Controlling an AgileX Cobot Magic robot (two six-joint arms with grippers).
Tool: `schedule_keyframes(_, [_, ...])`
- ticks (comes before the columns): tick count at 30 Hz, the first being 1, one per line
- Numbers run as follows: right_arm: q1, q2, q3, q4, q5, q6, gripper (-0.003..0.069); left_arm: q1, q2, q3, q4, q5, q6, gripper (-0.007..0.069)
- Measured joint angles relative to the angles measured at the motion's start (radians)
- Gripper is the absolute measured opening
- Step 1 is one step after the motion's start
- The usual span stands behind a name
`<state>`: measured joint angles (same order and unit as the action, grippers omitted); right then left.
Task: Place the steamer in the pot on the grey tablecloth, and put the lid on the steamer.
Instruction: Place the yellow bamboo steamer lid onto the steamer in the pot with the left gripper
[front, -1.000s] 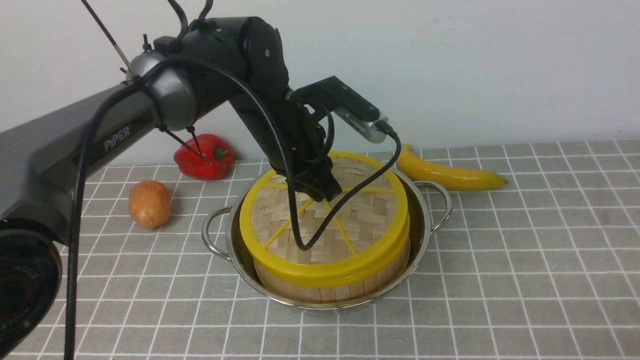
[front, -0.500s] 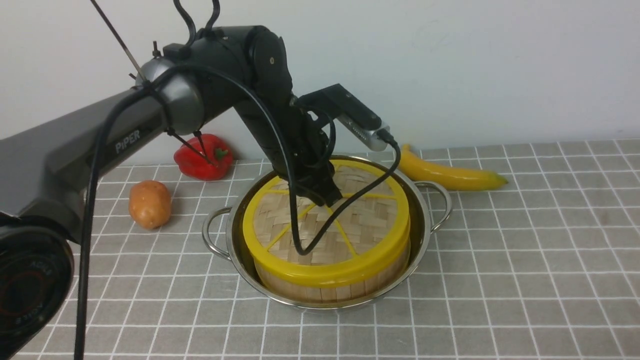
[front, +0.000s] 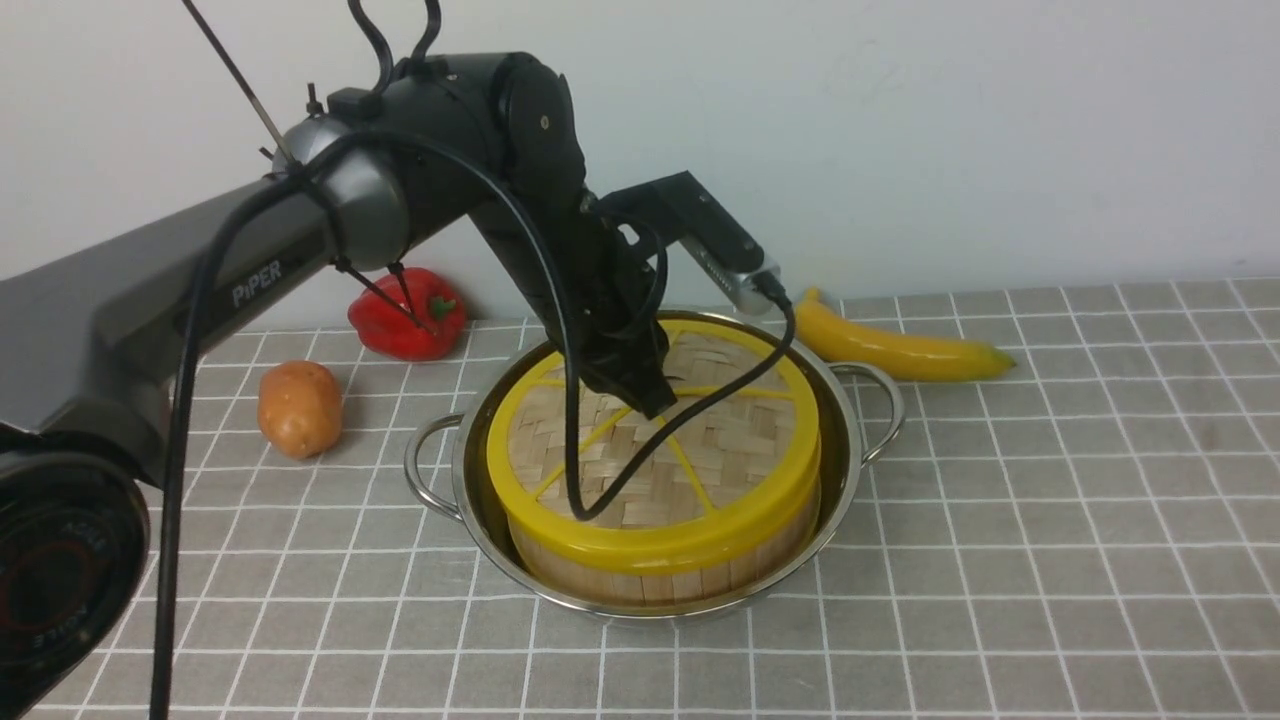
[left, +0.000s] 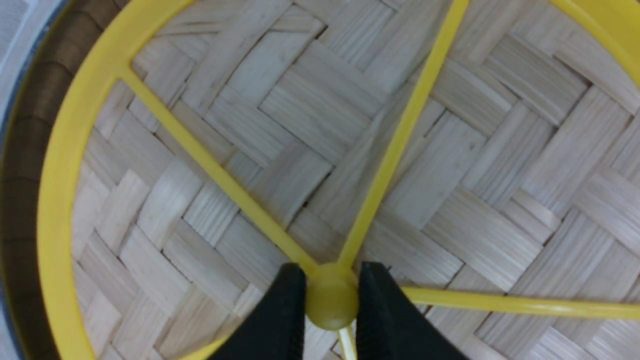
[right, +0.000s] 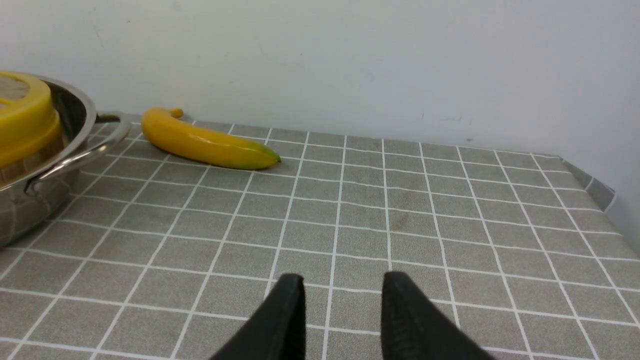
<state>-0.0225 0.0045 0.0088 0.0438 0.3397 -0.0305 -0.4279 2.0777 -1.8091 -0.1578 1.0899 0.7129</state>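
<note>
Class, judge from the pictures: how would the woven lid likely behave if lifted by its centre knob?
The lid probably stays stiff: a thick yellow rim and spokes brace the weave. It looks light, being thin bamboo. Held only at the small round knob by the left gripper, it might tilt or slip.

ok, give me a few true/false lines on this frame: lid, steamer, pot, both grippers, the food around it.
1. The lid sits on the steamer inside the pot. True.
2. The left gripper has its fingers around the lid's knob. True.
3. The right gripper holds the banana. False: it is empty, above bare tablecloth.
4. The potato is in the pot. False: it lies on the cloth beside it.
</note>
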Motion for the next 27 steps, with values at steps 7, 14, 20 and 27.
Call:
schedule_keyframes(7, [0.0,0.0,0.0,0.0,0.0,0.0,0.0242,0.0,0.0,0.0,-0.001,-0.004,0.029,0.0122])
schedule_keyframes(14, [0.0,0.0,0.0,0.0,0.0,0.0,0.0242,0.0,0.0,0.0,-0.001,-0.005,0.061,0.0122])
schedule_keyframes(20, [0.0,0.0,0.0,0.0,0.0,0.0,0.0242,0.0,0.001,0.0,-0.014,-0.007,0.103,0.0122])
schedule_keyframes(27, [0.0,0.0,0.0,0.0,0.0,0.0,0.0242,0.0,0.001,0.0,-0.025,-0.014,0.136,0.0122])
